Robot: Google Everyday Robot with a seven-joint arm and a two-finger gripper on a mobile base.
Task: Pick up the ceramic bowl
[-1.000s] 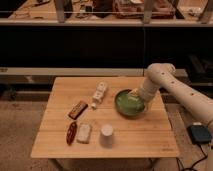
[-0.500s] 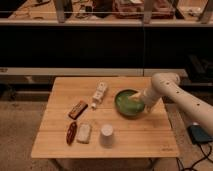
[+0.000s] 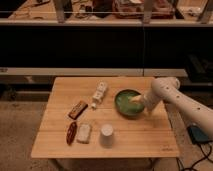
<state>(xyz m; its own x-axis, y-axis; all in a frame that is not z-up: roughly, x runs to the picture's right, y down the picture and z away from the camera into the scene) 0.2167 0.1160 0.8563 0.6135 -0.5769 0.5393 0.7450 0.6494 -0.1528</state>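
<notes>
Hanging over ceramic bowl [image 3: 125, 103] rim, pincer [image 3: 136, 100], arm [image 3: 185, 103] cropped at edge

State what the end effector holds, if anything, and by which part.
Cannot be told. The end effector sits at the right rim of the round glossy green ceramic bowl.

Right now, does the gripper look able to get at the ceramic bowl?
Probably yes. The gripper sits at the right rim of the ceramic bowl, with nothing between them; the white cup and the small bottle stand clear of it.
</notes>
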